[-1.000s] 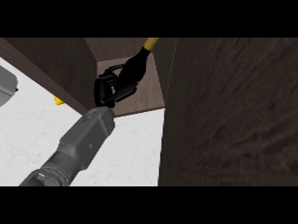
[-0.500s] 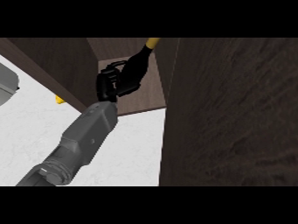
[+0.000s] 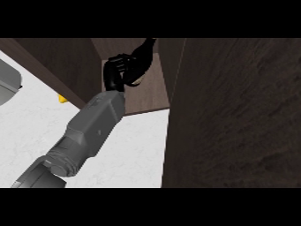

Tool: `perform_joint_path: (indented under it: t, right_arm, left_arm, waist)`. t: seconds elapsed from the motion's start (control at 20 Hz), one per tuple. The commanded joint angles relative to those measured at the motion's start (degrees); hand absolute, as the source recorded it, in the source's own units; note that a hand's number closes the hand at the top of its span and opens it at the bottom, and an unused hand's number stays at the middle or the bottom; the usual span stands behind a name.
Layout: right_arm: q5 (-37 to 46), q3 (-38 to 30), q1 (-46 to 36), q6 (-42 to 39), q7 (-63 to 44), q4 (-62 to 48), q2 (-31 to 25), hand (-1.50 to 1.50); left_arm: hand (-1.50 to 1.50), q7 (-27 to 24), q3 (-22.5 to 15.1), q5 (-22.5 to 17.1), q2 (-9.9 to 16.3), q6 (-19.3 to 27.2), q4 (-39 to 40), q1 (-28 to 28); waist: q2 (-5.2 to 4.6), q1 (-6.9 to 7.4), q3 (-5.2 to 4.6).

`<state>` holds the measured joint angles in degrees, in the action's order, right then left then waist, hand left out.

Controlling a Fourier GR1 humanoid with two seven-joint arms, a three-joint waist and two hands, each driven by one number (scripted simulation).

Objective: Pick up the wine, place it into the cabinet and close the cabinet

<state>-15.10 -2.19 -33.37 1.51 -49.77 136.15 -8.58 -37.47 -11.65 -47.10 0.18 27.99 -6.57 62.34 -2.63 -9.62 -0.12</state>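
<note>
Left hand [image 3: 121,70] curled round wine [image 3: 141,55], seemingly inside cabinet [image 3: 244,114].

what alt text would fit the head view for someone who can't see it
The robot's left hand reaches into an open dark wood cabinet, fingers curled around a dark object that may be the wine bottle. The cabinet door fills the right side, above a white counter.

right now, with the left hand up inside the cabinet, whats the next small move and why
Probably keep the fingers closed and draw the left hand straight back out. The hand sits deep in the cabinet opening, fingers curled round a dark bottle that rises past the view's top edge. The big dark door stands open at the right, so closing it comes only after the forearm clears. Whether the bottle is resting on the shelf cannot be seen.
</note>
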Motion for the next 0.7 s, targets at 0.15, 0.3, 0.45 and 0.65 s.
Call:
perform_joint_path:
  t: [0.15, 0.3, 0.45, 0.65]
  right_arm:
    - [-0.8, -0.4, 1.5, -0.9, 0.5, 0.8, -0.1, -1.50]
    - [-1.6, -2.1, 1.9, -1.5, 1.6, 0.1, -0.5, -1.50]
    - [-1.1, -1.1, 2.3, -1.5, 1.7, 0.5, 0.0, -1.50]
    - [-2.1, -2.3, 2.1, -2.2, 1.7, 0.3, -0.8, -1.50]
  left_arm:
    - [1.50, 3.5, 1.0, -1.0, -0.2, 0.3, 1.6, 3.1]
    - [1.50, 3.5, 1.9, -1.3, 0.0, -0.4, 2.5, 3.3]
    - [1.50, 5.0, 0.0, 0.9, 1.9, 1.7, 4.4, 5.7]
    - [1.50, 2.5, -5.0, 6.1, 2.8, 6.7, 6.5, 4.7]
  waist:
    - [-0.38, 0.56, 0.01]
    - [-0.59, 1.55, 0.05]
    - [-0.55, 1.39, 0.07]
    - [-0.90, 0.65, 0.19]
